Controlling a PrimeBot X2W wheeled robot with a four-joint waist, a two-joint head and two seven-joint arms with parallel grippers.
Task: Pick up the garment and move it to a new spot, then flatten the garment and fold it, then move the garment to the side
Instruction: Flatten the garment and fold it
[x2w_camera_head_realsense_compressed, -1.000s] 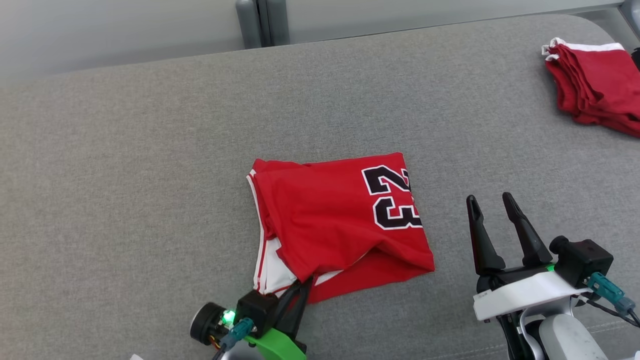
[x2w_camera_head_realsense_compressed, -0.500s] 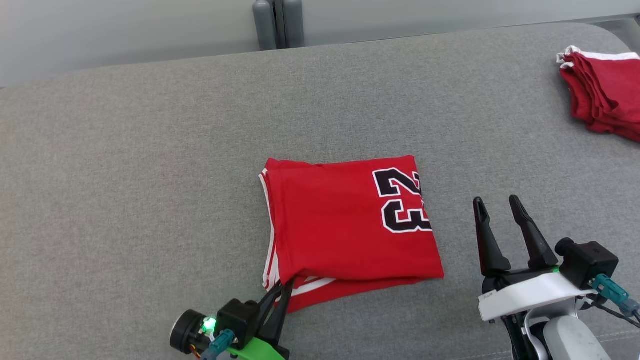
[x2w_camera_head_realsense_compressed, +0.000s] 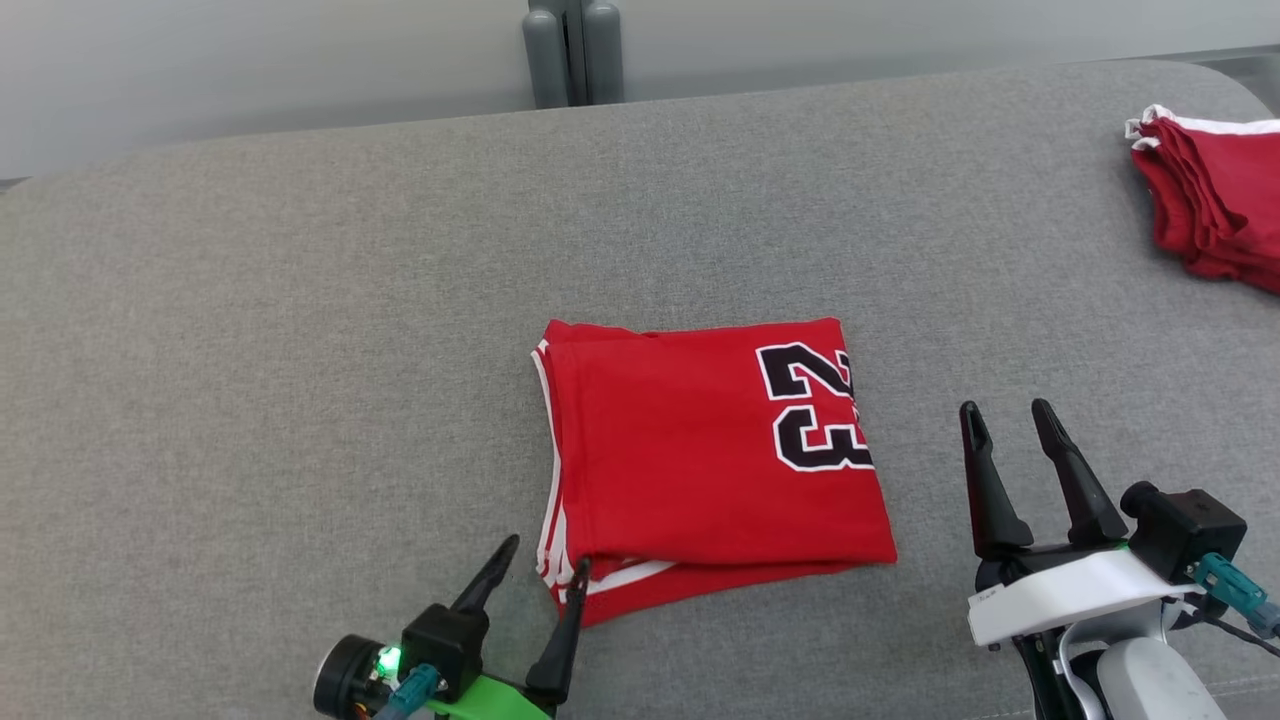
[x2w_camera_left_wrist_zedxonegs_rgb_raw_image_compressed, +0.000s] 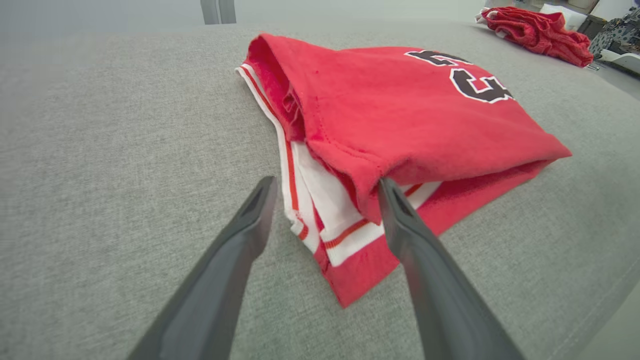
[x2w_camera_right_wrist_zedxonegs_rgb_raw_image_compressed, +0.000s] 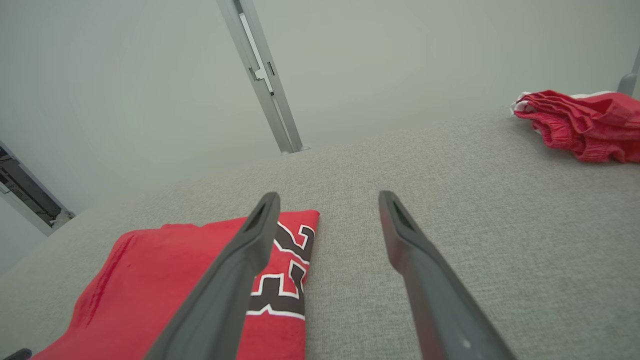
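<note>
Garment (x2w_camera_head_realsense_compressed: 700, 470) lies folded, number (x2w_camera_head_realsense_compressed: 815, 408) along right edge.

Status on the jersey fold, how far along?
Done: jersey lies folded, number up. In hand: nothing; left gripper stands open at its near corner, right gripper open beside it. Left: moving the jersey aside, perhaps toward the red pile.

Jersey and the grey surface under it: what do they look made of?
Jersey: soft matte knit fabric, probably cotton or polyester; smooth face, stitched hem, limp folds. Its number 23: black with white outline, flat; printed or sewn on, cannot tell. Grey surface: matte woven upholstery cloth, likely padded; visible weave, rounded edge.
</note>
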